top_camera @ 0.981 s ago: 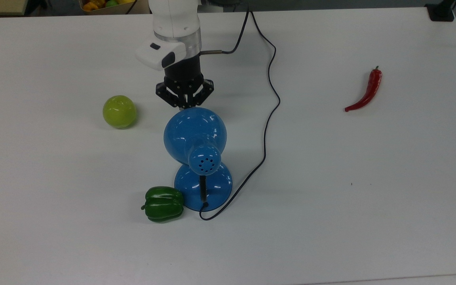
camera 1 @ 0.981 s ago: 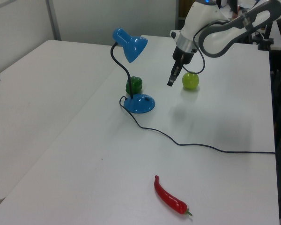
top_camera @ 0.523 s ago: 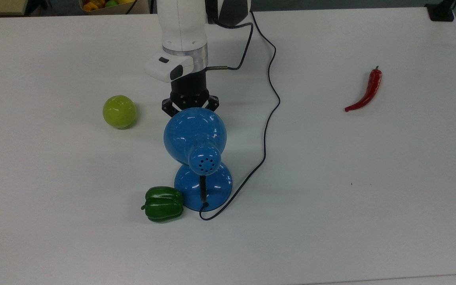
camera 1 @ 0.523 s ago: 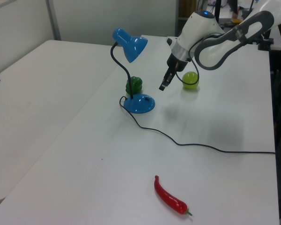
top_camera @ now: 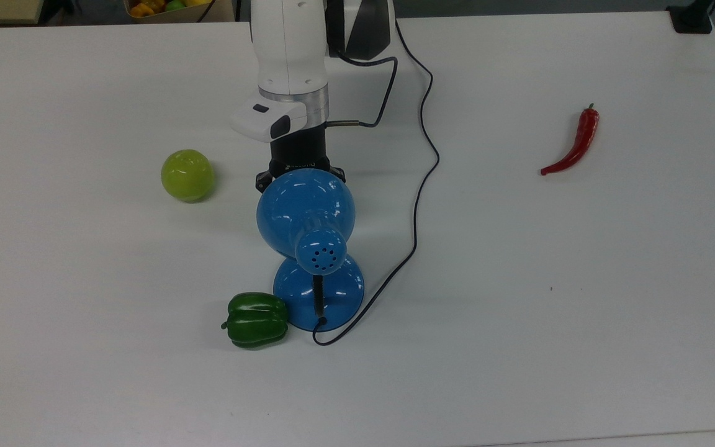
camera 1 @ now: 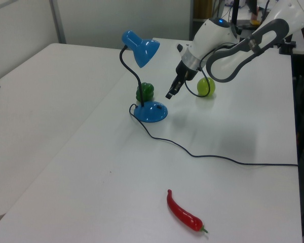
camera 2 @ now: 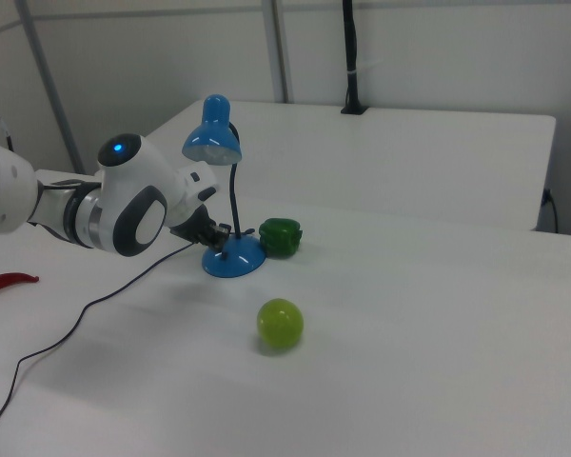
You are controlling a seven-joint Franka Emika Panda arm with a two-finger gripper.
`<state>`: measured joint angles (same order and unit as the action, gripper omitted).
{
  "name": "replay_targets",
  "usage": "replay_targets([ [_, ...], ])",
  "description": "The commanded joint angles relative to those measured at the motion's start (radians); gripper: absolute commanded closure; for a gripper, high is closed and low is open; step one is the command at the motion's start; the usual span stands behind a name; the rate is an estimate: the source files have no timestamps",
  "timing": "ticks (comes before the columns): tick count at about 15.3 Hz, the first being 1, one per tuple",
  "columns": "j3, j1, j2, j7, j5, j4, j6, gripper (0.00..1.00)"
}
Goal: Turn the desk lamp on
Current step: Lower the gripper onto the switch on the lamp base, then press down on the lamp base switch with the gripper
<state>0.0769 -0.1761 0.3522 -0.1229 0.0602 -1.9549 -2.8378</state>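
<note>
our gripper [camera 1: 169, 94] hangs just above the desk lamp [camera 1: 142, 81] base; its fingers are shut.

A green apple [top_camera: 187, 175] sits on the white table [top_camera: 581, 279], a green bell pepper [top_camera: 257, 319] nearer the top view's bottom, and 1 red chili [top_camera: 575, 142] well apart.
</note>
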Motion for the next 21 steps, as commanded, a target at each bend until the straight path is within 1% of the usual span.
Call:
replay_targets([
  [1, 0.006, -0.017, 0.051, 0.02, 0.006, 0.062, -0.014, 1.0],
  [5, 0.006, -0.016, 0.094, 0.02, 0.004, 0.108, -0.014, 1.0],
  [15, 0.006, -0.017, 0.142, 0.02, 0.004, 0.139, -0.017, 1.0],
  [18, 0.006, -0.019, 0.151, 0.02, 0.003, 0.139, -0.081, 1.0],
  [21, 0.006, -0.019, 0.16, 0.02, 0.003, 0.139, -0.092, 1.0],
])
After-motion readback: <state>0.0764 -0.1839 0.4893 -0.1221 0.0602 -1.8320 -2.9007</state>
